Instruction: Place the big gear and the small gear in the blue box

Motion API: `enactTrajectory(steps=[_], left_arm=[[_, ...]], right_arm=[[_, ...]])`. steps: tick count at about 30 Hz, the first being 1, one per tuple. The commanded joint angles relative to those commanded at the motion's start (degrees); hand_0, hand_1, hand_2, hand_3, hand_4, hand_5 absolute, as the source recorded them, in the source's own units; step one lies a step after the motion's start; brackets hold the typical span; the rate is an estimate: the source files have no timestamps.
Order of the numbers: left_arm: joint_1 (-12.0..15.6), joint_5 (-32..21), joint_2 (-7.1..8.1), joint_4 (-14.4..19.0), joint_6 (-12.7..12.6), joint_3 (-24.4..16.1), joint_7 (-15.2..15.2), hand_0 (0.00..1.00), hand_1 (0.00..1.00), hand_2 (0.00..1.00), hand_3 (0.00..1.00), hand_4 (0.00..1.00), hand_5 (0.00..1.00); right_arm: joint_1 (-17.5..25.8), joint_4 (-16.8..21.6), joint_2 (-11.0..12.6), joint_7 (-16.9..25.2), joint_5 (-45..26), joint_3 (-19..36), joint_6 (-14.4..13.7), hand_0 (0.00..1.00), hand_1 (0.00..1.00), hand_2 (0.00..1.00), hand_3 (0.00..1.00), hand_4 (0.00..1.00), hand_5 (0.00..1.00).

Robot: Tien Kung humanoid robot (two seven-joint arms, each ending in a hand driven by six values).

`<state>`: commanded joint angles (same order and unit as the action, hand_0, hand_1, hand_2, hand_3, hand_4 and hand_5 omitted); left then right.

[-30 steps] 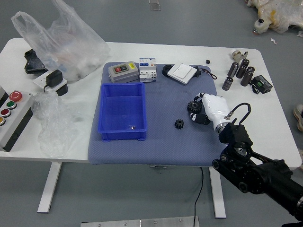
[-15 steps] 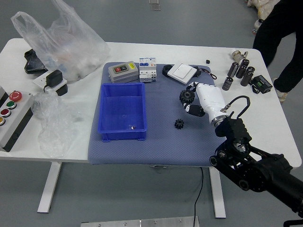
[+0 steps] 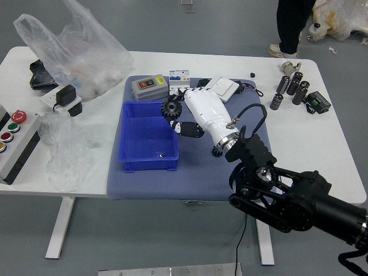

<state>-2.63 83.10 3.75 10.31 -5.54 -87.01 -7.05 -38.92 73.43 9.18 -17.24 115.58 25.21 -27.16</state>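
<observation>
Black big gear [image 3: 171, 108]: sitting in the right hand's grip near the middle of the frame, showing over the upper right corner of the blue box [image 3: 148, 164].
Right hand [image 3: 207, 112]: closing its dark fingertips on the big gear, its white back facing up; the right arm [image 3: 287, 201] is reaching in from the lower right of the frame.
Small gear [image 3: 217, 152]: lying on the blue-grey mat [image 3: 155, 187] right of the box, partly hiding behind the right hand.
Blue box: standing open on the mat, left of the frame's centre, with a small shiny piece [image 3: 161, 154] lying inside at its lower right.
Mat's top edge: holding a grey case [image 3: 150, 88], a white block [image 3: 179, 80] and a white device [image 3: 223, 88], running left to right.
Table's right end: bearing dark cylinders [image 3: 300, 93] and a small black device [image 3: 319, 102] at the upper right.
Table's left side: carrying a button box [image 3: 20, 144] with a red knob at the frame's left edge; a clear plastic bag [image 3: 86, 57] is spreading over the upper left.
Person's leg [image 3: 293, 23]: standing beyond the table at the upper right, wearing a light shoe [image 3: 283, 52].
</observation>
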Motion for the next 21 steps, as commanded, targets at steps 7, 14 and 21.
enactTrajectory(steps=[7, 14, 21], left_arm=[[-0.06, -0.01, 0.10, 0.00, 0.01, 0.15, 0.00, 0.640, 0.614, 0.599, 0.649, 0.639, 0.315], [-0.02, 0.06, 0.10, 0.00, 0.02, 0.12, -0.05, 0.640, 0.615, 0.600, 0.649, 0.638, 0.316], [-0.05, 0.05, 0.09, 0.00, 0.03, 0.24, 0.00, 0.639, 0.614, 0.599, 0.649, 0.639, 0.315]], right_arm=[[-2.51, -5.33, -2.43, 1.47, -0.40, -4.77, 1.23, 0.696, 0.690, 0.631, 0.618, 0.529, 0.049], [-2.69, -9.94, -3.10, 1.02, 1.58, -5.75, 4.27, 0.743, 0.783, 0.752, 0.661, 0.517, 0.162], [-2.56, -10.21, -3.09, 0.74, 2.58, -6.04, 6.02, 0.773, 0.836, 0.823, 0.748, 0.672, 0.239]])
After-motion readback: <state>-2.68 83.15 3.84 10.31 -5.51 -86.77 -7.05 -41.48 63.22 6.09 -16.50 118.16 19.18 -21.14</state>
